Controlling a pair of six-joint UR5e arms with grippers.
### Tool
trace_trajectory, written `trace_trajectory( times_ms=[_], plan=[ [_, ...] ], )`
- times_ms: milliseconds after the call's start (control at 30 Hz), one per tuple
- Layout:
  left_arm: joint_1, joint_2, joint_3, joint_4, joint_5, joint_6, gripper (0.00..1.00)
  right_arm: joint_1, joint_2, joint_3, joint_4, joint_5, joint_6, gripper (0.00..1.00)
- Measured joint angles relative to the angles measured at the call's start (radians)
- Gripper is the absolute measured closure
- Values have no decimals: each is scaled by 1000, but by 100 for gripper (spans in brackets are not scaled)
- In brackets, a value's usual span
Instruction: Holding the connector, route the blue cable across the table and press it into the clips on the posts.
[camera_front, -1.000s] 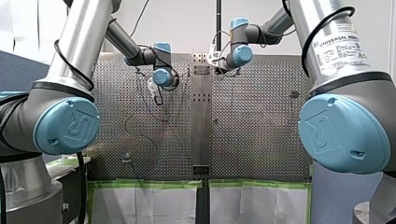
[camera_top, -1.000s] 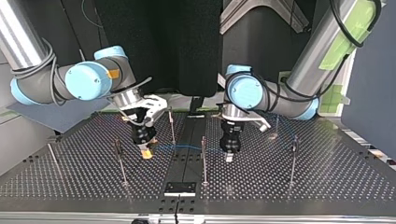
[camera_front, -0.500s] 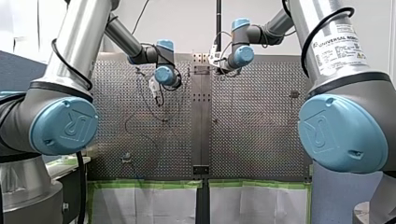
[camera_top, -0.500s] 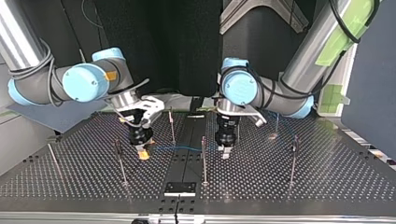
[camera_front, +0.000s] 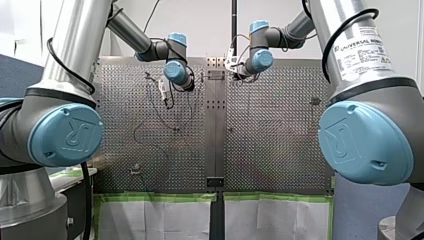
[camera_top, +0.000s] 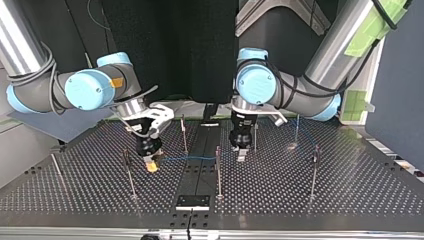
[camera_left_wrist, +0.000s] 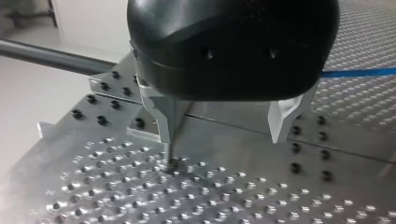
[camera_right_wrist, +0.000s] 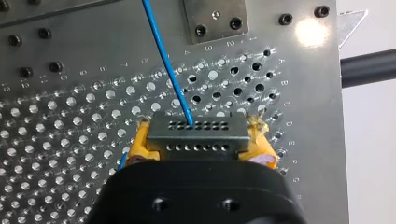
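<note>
Routing blue cable: connector held, first span out

Nearest, right gripper is clamped on the connector, low over the table. The blue cable runs from it toward the centre post. Cable looks light and limp, so steer by the rigid connector. Farther back, left gripper hangs empty, jaws apart. Against a second ago, left gripper sits farther back, and right gripper has edged toward the top view's left.

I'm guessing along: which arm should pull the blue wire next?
Probably my right: the right gripper is shut on the connector that the blue cable runs from; the left gripper is open, empty.
</note>
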Motion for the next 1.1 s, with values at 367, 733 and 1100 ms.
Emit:
trace_trajectory(
  times_ms=[367,733,1100],
  plan=[
    [-24,76,-79,-8,-9,-28,0,-14,0,0,2,-2,-2,100],
    [-69,176,-99,-10,42,-33,0,-29,-1,0,4,-2,-2,100],
    [-158,188,-49,3,-14,-21,0,-43,-10,-9,5,-4,-2,100]
  ],
)
